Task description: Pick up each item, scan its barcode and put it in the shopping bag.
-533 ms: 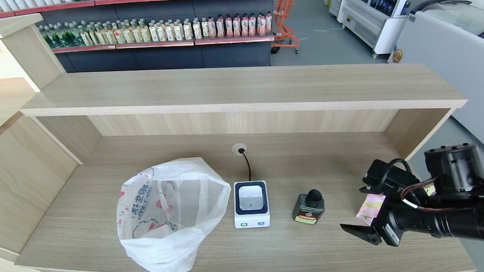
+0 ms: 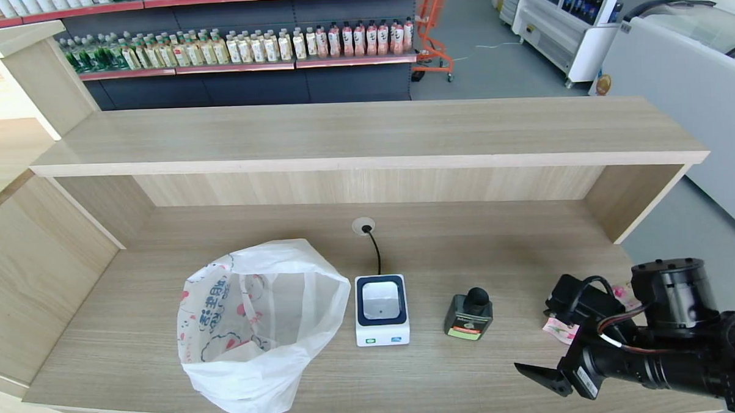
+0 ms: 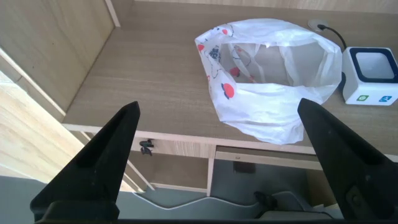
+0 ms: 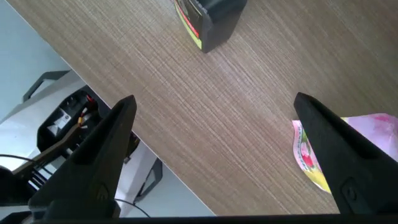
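An open white shopping bag [image 2: 255, 323] [image 3: 267, 81] slumps on the left of the counter. A white barcode scanner [image 2: 381, 310] [image 3: 372, 74] sits just right of it. Further right stands a small dark bottle [image 2: 469, 316] [image 4: 208, 18] with a black cap. A pink packet [image 2: 560, 331] [image 4: 373, 124] lies flat at the right, partly covered by my right arm. My right gripper [image 2: 540, 347] [image 4: 217, 155] hangs open over bare wood between bottle and packet, holding nothing. My left gripper [image 3: 217, 155] is open and empty, out in front of the counter's front edge, facing the bag.
A black cable [image 2: 374, 246] runs from the scanner to a grommet at the back. A raised shelf [image 2: 365, 133] and side walls box in the counter [image 2: 134, 355]. Drawer fronts [image 3: 174, 171] sit below its front edge.
My right arm has dropped lower and come nearer the counter's front edge, now covering more of the pink packet. Bag, scanner and bottle have not moved.
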Available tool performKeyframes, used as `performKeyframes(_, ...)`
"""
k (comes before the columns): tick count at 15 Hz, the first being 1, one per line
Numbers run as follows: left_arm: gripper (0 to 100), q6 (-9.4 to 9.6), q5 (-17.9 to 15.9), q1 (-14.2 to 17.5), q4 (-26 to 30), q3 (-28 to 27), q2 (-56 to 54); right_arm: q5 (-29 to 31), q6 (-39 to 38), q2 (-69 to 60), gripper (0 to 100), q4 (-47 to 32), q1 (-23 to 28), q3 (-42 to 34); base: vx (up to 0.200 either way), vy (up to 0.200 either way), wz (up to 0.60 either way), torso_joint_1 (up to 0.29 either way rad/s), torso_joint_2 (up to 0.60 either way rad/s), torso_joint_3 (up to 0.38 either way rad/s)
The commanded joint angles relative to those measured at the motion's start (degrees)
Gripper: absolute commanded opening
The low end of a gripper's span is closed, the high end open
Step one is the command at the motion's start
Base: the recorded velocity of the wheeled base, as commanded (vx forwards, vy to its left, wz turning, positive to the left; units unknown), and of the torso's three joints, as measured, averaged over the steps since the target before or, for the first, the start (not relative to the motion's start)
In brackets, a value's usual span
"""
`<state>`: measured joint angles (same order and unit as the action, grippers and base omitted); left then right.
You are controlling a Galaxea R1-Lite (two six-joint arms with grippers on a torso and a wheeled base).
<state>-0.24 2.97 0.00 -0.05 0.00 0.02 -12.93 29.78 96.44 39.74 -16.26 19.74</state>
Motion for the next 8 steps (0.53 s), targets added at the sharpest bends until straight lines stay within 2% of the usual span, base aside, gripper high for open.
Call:
performKeyframes(1,100,-0.02,0.0,0.0,0.0,0.0,0.0,-1.4,-1.6,4.3,100,2.8,-0.1,0.1,0.0,0.0,0.0,0.0,0.0,0.0)
performKeyframes(4,100,-0.02,0.0,0.0,0.0,0.0,0.0,-2.7,-4.7,10.2,100,12.8,-0.9,-0.2,0.0,0.0,0.0,0.0,0.0,0.0)
performKeyframes(8,100,-0.02,0.0,0.0,0.0,0.0,0.0,-4.6,-4.7,15.5,100,17.0,-1.0,0.2,0.0,0.0,0.0,0.0,0.0,0.0)
